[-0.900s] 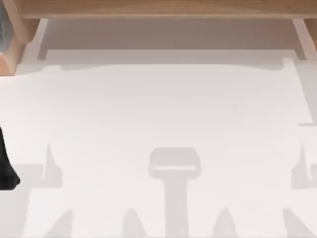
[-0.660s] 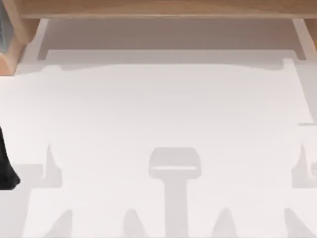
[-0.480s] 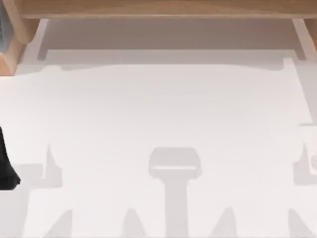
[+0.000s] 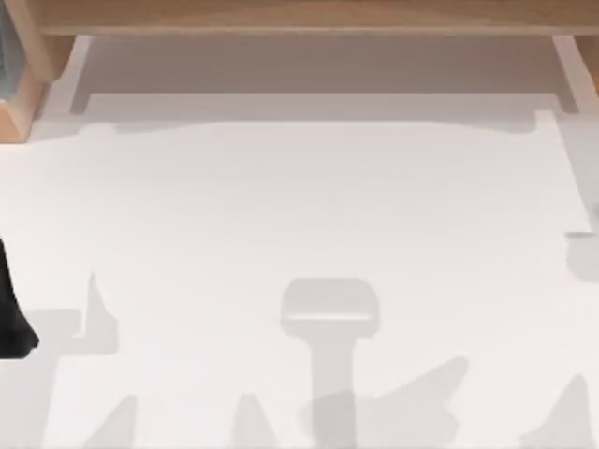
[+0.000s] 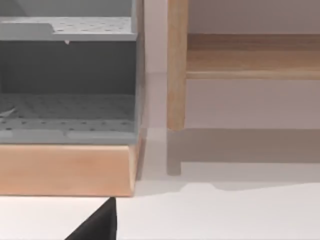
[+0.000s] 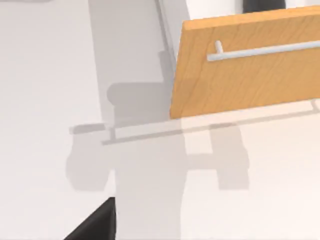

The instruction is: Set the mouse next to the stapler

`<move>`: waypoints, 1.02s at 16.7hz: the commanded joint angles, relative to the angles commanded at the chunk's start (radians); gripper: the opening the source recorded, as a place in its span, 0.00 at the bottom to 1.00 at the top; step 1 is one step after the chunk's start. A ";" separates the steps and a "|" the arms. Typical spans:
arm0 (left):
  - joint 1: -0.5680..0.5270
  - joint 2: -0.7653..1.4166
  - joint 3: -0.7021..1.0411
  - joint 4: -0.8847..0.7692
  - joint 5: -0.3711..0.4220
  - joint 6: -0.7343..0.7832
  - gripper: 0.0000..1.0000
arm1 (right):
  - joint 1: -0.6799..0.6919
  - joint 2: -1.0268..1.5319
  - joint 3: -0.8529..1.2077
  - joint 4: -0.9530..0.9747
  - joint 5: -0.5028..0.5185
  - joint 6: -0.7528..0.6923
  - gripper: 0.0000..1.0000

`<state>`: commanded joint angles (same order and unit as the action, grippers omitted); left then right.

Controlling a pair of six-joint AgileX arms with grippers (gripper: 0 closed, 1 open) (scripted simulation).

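- Table (image 4: 299, 206): plain white top, crossed only by grey shadows.
- T-shaped shadow (image 4: 329, 313) sits at the near middle. A slanted shadow (image 4: 412, 402) lies just right of it and overlaps its stem.
- Wooden frame (image 4: 299, 14) runs along the far edge, with a wooden block (image 4: 19, 103) at the far left corner.
- Left arm (image 4: 11, 318): a dark piece at the left edge of the table, near side.
- Left gripper: cannot tell how the jaws stand. A dark wedge (image 5: 97, 222) pokes into the left wrist view over the table.
- The left wrist view faces a grey perforated rack (image 5: 67, 80) on a wooden base (image 5: 65, 170). A wooden post (image 5: 176, 65) stands just beside the rack, and a wooden board (image 5: 252, 55) runs off from the post.
- Right gripper: cannot tell how the jaws stand. A similar dark corner (image 6: 95, 222) shows in the right wrist view.
- The right wrist view looks down on a wooden drawer front (image 6: 250, 85) with a metal bar handle (image 6: 265, 50). The drawer front sits tilted in the picture, and its shadow falls on the white top.
- Mouse and stapler: cannot tell where either one is.
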<state>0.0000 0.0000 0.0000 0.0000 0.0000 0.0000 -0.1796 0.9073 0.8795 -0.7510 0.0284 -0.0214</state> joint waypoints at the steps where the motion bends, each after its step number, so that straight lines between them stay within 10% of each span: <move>1: 0.000 0.000 0.000 0.000 0.000 0.000 1.00 | -0.020 0.124 0.119 -0.077 0.005 -0.012 1.00; 10: 0.000 0.000 0.000 0.000 0.000 0.000 1.00 | -0.155 1.164 1.143 -0.501 0.001 -0.133 1.00; 17: 0.000 0.000 0.000 0.000 0.000 0.000 1.00 | -0.192 1.637 1.549 -0.600 -0.031 -0.164 1.00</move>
<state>0.0000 0.0000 0.0000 0.0000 0.0000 0.0000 -0.3714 2.5446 2.4284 -1.3506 -0.0026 -0.1850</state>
